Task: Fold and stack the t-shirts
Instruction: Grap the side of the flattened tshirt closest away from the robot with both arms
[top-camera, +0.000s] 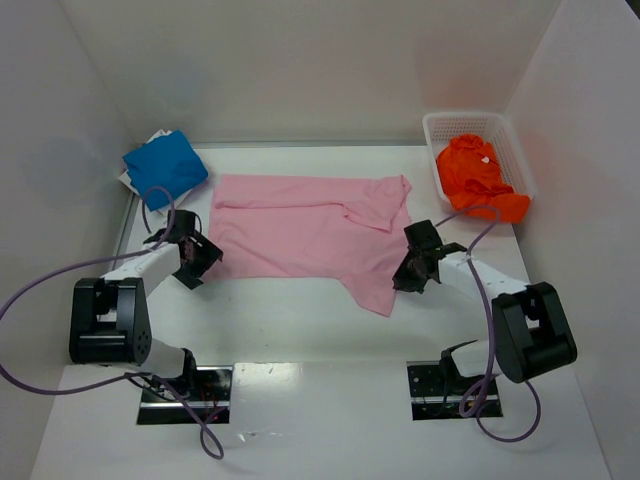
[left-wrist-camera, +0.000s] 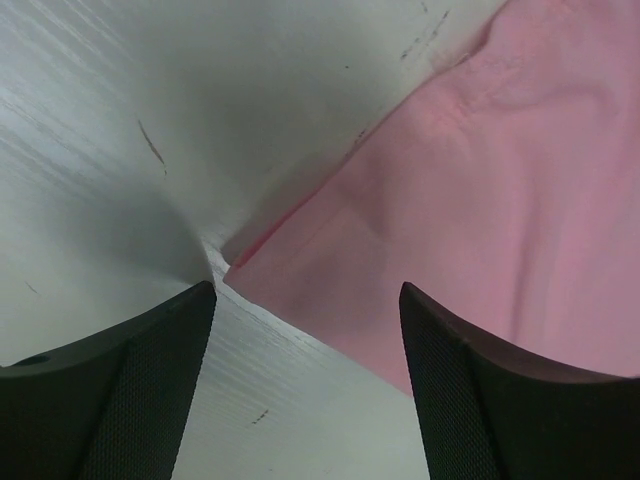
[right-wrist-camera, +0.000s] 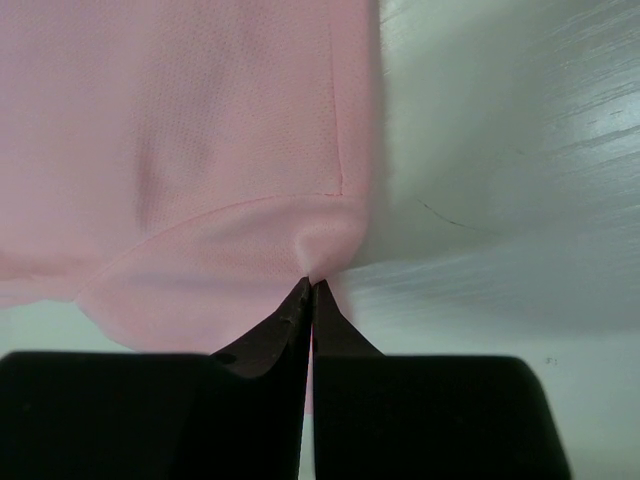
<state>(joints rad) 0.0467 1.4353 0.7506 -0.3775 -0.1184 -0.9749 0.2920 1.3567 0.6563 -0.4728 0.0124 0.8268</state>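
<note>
A pink t-shirt lies spread on the white table, one sleeve folded over at its right end. My left gripper is open at the shirt's near left corner; in the left wrist view that corner lies just ahead of the parted fingers. My right gripper is shut on the pink shirt's right edge; in the right wrist view the cloth is pinched at the fingertips. A folded blue shirt lies at the back left. An orange shirt fills a white basket.
White walls close in the table on the left, back and right. The basket stands at the back right against the wall. Purple cables loop from both arms near the front edge.
</note>
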